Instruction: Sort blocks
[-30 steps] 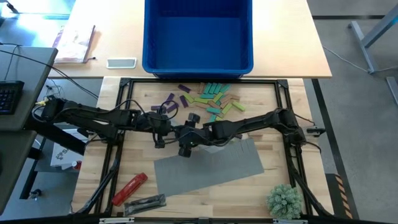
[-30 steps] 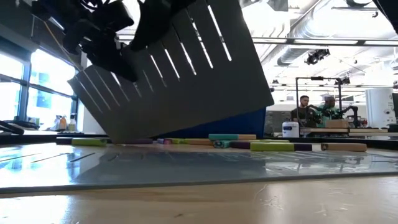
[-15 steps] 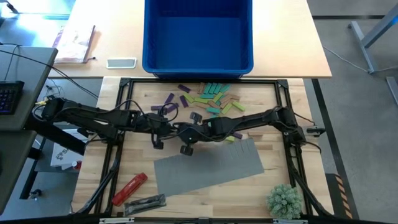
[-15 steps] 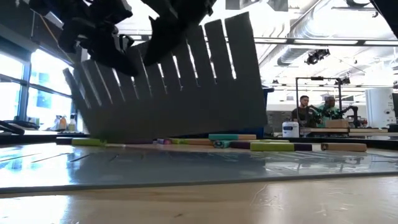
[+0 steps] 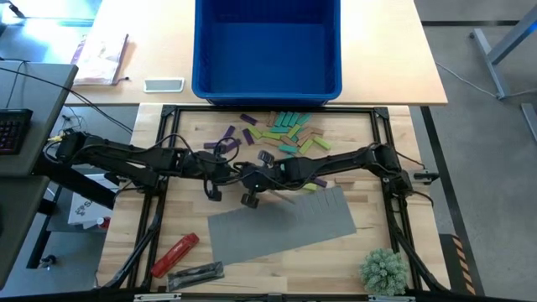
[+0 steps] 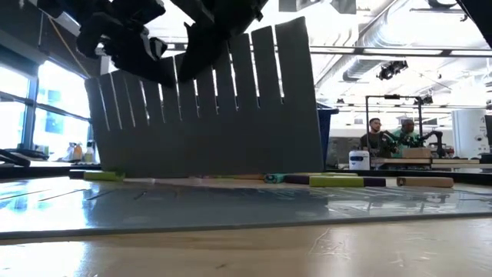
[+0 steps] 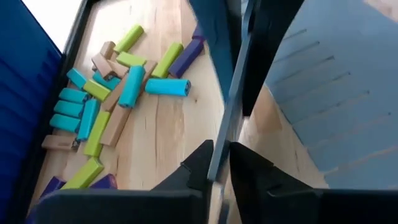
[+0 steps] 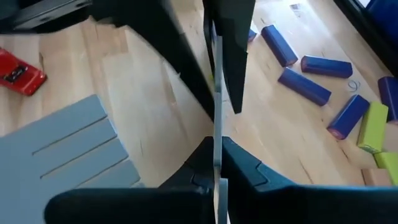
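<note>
A grey mat with slits (image 6: 207, 115) stands upright on edge, slits at the top and lower edge down at table level. Both grippers meet over the middle of the table at its top edge: my left gripper (image 7: 221, 167) (image 5: 237, 174), starting to open, and my right gripper (image 8: 216, 169) (image 5: 263, 176), shut on it. The blocks (image 5: 285, 130), purple, lime, teal and tan, lie loose on the wood at the far side, in front of the bin. They also show in the left wrist view as a block pile (image 7: 106, 99), and purple blocks (image 8: 311, 81) lie past the right fingers. My left gripper is starting to let go of the thin slit edge of the mat (image 7: 225, 134) between its two fingers, slanting down from the table's left. The mat hangs upright below the fingers. My right gripper pinches the same thin edge (image 8: 216, 127) between its two fingers, slanting down from the table's right. The mat stands on edge beneath it; whether its lower edge (image 6: 207, 172) rests on the table I cannot tell.
A second grey mat (image 5: 281, 222) lies flat toward the near edge. A big blue bin (image 5: 267, 42) stands at the far side. A red tool (image 5: 174, 254) and a dark tool (image 5: 197, 273) lie near left, a green plant (image 5: 384, 270) near right. People (image 6: 392, 135) sit far behind.
The slit mat has swung from a slant, one corner low and the right side raised, to upright with its lower edge level at the table. My left gripper has stayed at its top edge, and my right gripper, half open before, has closed on it.
</note>
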